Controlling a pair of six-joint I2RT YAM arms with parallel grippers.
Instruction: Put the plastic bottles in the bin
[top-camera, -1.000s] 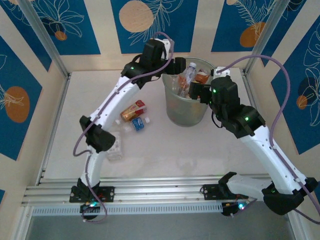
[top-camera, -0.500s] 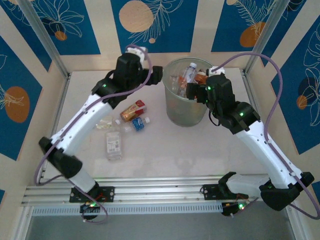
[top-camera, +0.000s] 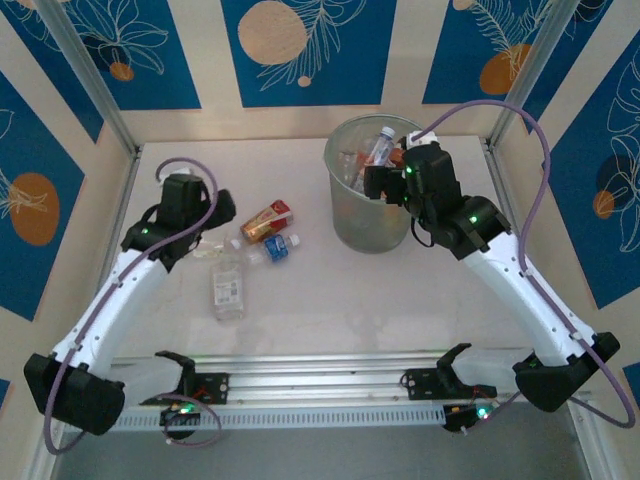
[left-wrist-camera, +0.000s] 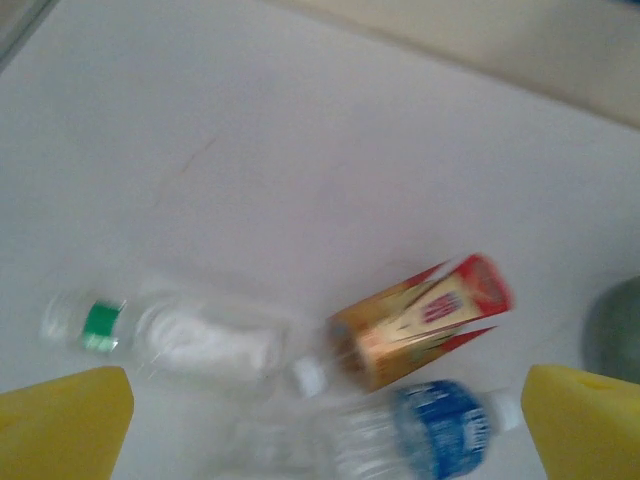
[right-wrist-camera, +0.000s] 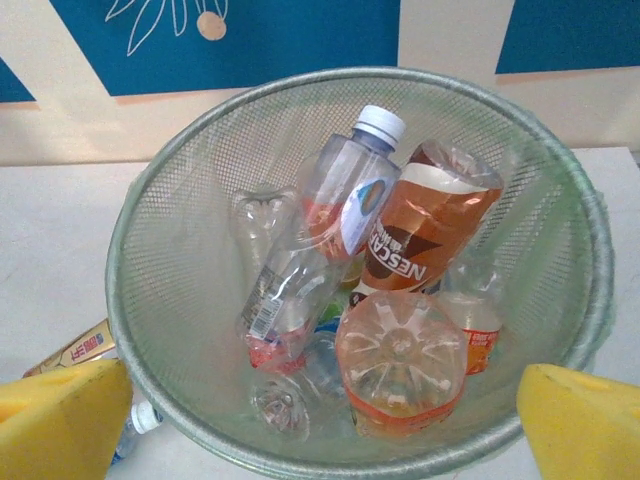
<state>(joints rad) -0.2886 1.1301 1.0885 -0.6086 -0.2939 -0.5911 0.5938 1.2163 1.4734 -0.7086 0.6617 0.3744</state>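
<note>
The white table (top-camera: 400, 300) is stretching out under both my arms. The bin (top-camera: 365, 225) is standing directly beneath my right gripper (top-camera: 380, 183), which I am holding spread wide with nothing between its yellow pads (right-wrist-camera: 60, 420). The overhead view is giving only the rim and a jumble inside. My right wrist camera is looking down at a slant into the mesh: a tall clear bottle (right-wrist-camera: 335, 220) with a white cap is leaning against a brown coffee bottle (right-wrist-camera: 425, 230), and an orange bottle (right-wrist-camera: 400, 360) is lying base-up closer to me, with more clear ones beneath.

My left gripper (top-camera: 218, 210) is hanging over the table well away from the bin, also spread wide and gripping nothing. From above, a large clear bottle (top-camera: 228, 285) is lying nearer the arm's base. The blurred left wrist view is showing what lies between my fingers: a red-labelled bottle (left-wrist-camera: 420, 320) ahead, a blue-labelled bottle (left-wrist-camera: 430, 430) just beside it, nearer me, and a small clear bottle (left-wrist-camera: 180, 335) with a green band lying off to one side.
</note>
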